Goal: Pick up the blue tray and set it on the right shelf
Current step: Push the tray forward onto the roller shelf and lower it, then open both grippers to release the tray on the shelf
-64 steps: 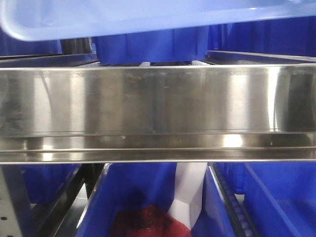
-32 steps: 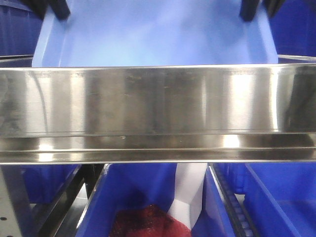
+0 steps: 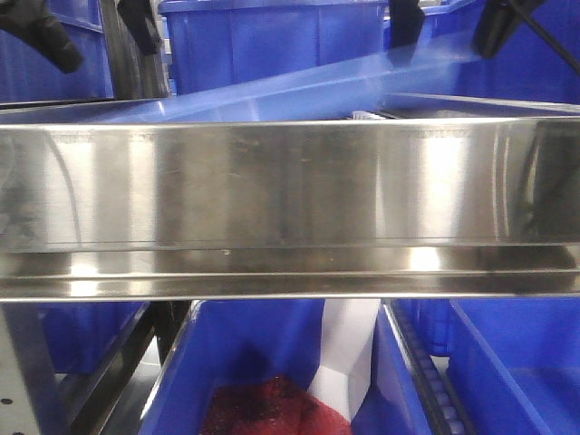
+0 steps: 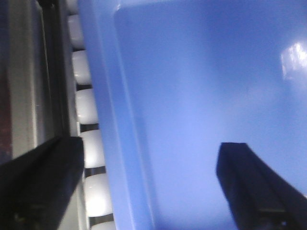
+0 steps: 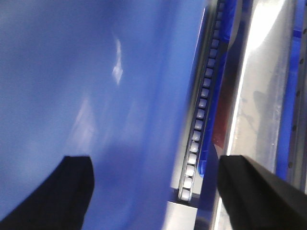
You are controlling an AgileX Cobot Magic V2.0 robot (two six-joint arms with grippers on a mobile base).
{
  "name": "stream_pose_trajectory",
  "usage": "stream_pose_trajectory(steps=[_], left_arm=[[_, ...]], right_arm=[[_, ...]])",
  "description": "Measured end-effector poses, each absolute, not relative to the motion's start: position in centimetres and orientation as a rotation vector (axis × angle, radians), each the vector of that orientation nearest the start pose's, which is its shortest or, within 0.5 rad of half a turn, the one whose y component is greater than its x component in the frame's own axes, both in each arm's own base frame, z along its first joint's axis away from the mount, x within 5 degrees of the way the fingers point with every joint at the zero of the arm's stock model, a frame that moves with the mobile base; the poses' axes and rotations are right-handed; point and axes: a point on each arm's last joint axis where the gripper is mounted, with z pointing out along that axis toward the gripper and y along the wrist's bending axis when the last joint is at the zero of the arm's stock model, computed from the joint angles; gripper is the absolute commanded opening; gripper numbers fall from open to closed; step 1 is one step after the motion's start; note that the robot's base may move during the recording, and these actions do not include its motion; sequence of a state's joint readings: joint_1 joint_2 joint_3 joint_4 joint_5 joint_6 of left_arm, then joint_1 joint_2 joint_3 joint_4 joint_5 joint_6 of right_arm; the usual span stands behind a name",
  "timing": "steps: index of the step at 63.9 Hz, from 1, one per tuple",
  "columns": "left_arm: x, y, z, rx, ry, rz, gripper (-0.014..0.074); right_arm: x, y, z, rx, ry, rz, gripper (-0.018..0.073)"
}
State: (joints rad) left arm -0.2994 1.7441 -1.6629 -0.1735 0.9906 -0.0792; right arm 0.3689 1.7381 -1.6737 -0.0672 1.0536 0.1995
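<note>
In the front view you face the shelf (image 3: 290, 208) head on: its tall steel lip fills the middle band from edge to edge. Just above that lip the tray (image 3: 362, 77) shows as a blurred light-blue streak, tilted, higher on the right and dropping behind the lip on the left. Behind it stands a deep bin (image 3: 272, 41). Along the top edge you see the left gripper (image 3: 95, 36) with its two dark fingers spread wide, and the right gripper (image 3: 449, 27) likewise spread; all four fingers sit above the tray, and you cannot tell from here whether any touches it. Under the shelf lie more bins, one holding something red (image 3: 263, 412).

In the left wrist view the tray (image 4: 192, 96) fills most of the frame, its rim running down the left part of the picture. The left gripper (image 4: 144, 182) is released and wide apart: one finger hangs outside the rim over a row of white rollers (image 4: 88, 139), the other over the tray floor. Neither clamps the rim.

In the right wrist view the tray (image 5: 96, 86) fills the left side, with a strip of small rollers (image 5: 199, 124) along its edge and steel beyond. The right gripper (image 5: 153, 191) is also spread, one finger over the tray, the other out over the steel, grasping nothing
</note>
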Motion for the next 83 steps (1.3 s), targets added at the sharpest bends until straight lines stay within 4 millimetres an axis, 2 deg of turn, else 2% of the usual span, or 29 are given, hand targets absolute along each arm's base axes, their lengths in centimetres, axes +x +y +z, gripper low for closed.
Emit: stream_pose_trajectory(steps=[9, 16, 22, 26, 33, 35, 44, 53, 60, 71, 83], left_arm=[[35.8, -12.4, 35.5, 0.222, 2.554, -0.369, 0.0505], [33.9, -11.8, 37.8, 0.239, 2.520, -0.373, 0.0492], [31.3, -11.0, 40.3, 0.265, 2.451, -0.374, 0.0404], [29.1, -10.3, 41.8, 0.280, 2.395, -0.374, 0.0307], [24.5, -8.9, 42.9, 0.309, 2.297, -0.366, 0.0153], [23.2, -8.5, 43.0, 0.322, 2.269, -0.360, 0.0099], [17.8, -6.7, 42.5, 0.339, 2.151, -0.348, -0.0052], [13.0, -5.2, 40.5, 0.316, 2.044, -0.351, -0.0048], [10.6, -4.4, 38.3, 0.309, 2.012, -0.349, -0.0048], [8.1, -3.5, 35.0, 0.290, 1.945, -0.348, -0.0048], [6.2, -2.6, 33.5, 0.248, 1.740, -0.337, -0.0048]], right_arm=[[35.1, 13.0, 35.7, -0.238, 2.559, 0.128, 0.0619], [33.4, 12.3, 38.4, -0.231, 2.488, 0.150, 0.0519], [30.8, 11.3, 41.3, -0.221, 2.405, 0.175, 0.0357], [28.8, 10.6, 42.6, -0.225, 2.360, 0.185, 0.0259], [25.0, 9.1, 43.3, -0.232, 2.294, 0.198, 0.0093], [23.9, 8.7, 43.1, -0.234, 2.279, 0.201, 0.0060], [19.7, 7.1, 41.1, -0.269, 2.216, 0.200, 0.0059], [15.2, 5.4, 37.7, -0.282, 2.127, 0.214, 0.0059], [12.5, 4.4, 35.4, -0.302, 2.047, 0.217, 0.0059], [8.7, 3.0, 32.5, -0.317, 1.858, 0.228, 0.0059], [5.9, 2.1, 30.1, -0.295, 1.644, 0.254, 0.0059]])
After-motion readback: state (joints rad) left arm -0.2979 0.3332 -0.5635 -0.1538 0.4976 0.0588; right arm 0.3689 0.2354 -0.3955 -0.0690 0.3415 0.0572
